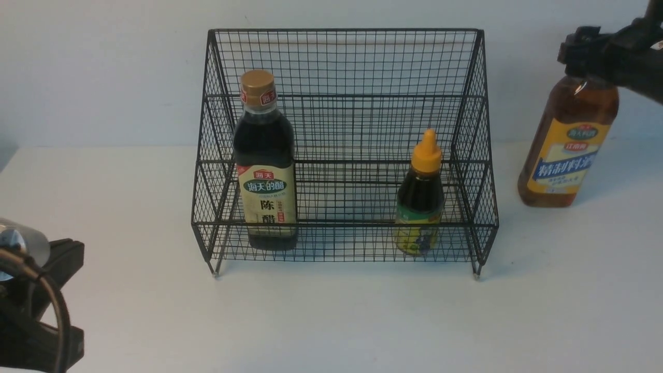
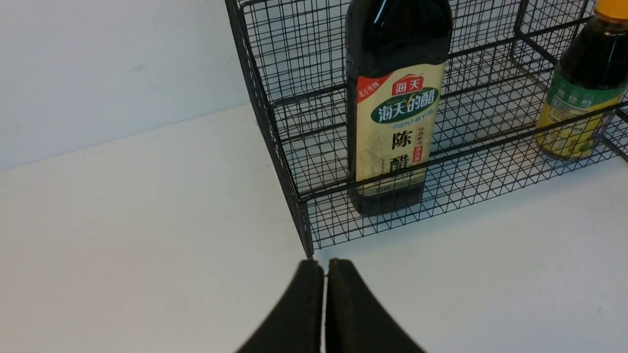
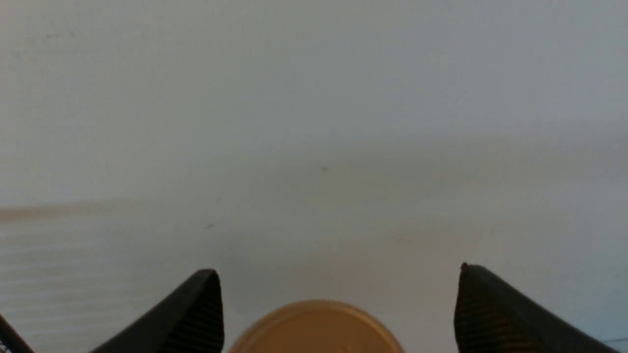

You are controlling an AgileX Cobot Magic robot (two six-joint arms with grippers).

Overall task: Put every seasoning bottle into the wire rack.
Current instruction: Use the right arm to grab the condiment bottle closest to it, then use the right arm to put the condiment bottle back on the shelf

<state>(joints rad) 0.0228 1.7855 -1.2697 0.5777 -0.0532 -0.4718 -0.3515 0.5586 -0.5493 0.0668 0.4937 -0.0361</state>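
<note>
Here, we find the amber bottle (image 1: pixel 567 145) outside the wire rack (image 1: pixel 352 62), to its right on the tabletop (image 1: pixel 331 321), seemingly leaning a little. The right pincer (image 3: pixel 337 272) straddles its cap, jaws spread wide and clear of it. In the rack's lower tier stand the vinegar bottle (image 1: pixel 265 171) at left and the squeeze bottle (image 1: pixel 420 202) at right. The left pincer (image 2: pixel 324 262) is closed on nothing.
</note>
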